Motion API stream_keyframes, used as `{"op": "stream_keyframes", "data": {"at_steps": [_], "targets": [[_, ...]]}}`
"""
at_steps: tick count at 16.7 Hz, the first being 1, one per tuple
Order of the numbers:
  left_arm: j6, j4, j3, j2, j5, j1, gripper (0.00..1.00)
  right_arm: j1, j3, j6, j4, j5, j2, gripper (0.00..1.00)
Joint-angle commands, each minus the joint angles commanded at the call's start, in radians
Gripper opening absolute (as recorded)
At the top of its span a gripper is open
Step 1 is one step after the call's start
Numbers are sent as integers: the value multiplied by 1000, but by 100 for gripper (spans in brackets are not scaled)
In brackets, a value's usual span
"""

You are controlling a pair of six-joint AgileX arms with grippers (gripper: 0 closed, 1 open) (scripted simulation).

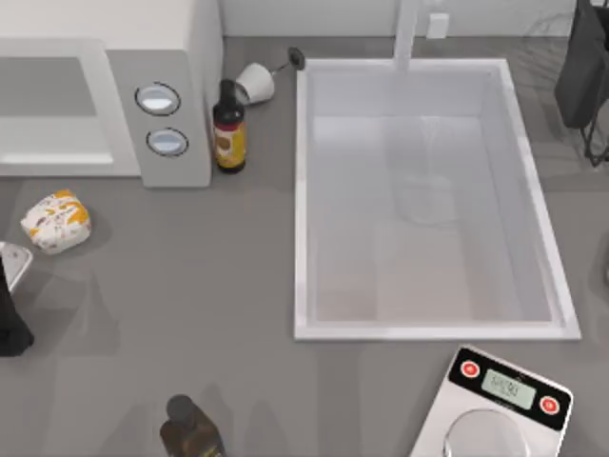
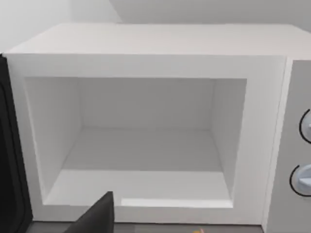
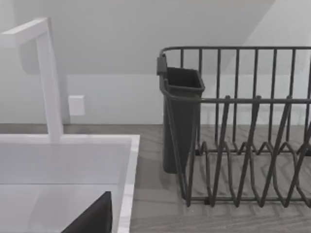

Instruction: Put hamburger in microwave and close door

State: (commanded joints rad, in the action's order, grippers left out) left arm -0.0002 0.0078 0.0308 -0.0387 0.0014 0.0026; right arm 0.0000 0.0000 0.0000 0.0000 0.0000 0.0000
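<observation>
- On the counter, seen from above, the hamburger [image 1: 55, 221] lies in front of the microwave [image 1: 171, 105], not grasped; the left arm waits at the left edge, jaws state I cannot tell.
- Left wrist view: the cavity stands open and empty; the door [image 2: 10, 160] is swung aside.
- Right wrist view: a dish rack [image 3: 243, 131]. The right arm seems parked.
- Next, I judge: grasp the hamburger.

hamburger [image 1: 55, 221] on counter, front of microwave [image 1: 105, 90] | left arm [image 1: 11, 319] at left edge

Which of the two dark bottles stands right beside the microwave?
The brown bottle with the yellow label, upright next to the microwave's knob panel. The other dark bottle stands far off at the table's near edge.
</observation>
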Motion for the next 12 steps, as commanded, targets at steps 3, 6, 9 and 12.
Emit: {"op": "stream_keyframes", "data": {"at_steps": [3,6,9,12], "targets": [[0,-8,-31,39,-1,-3,100,0,0,0,0,0,0,100],[0,-8,-31,39,-1,-3,100,0,0,0,0,0,0,100],[0,-8,-31,39,-1,-3,85,0,0,0,0,0,0,100],[0,-8,-31,39,-1,-3,62,0,0,0,0,0,0,100]]}}
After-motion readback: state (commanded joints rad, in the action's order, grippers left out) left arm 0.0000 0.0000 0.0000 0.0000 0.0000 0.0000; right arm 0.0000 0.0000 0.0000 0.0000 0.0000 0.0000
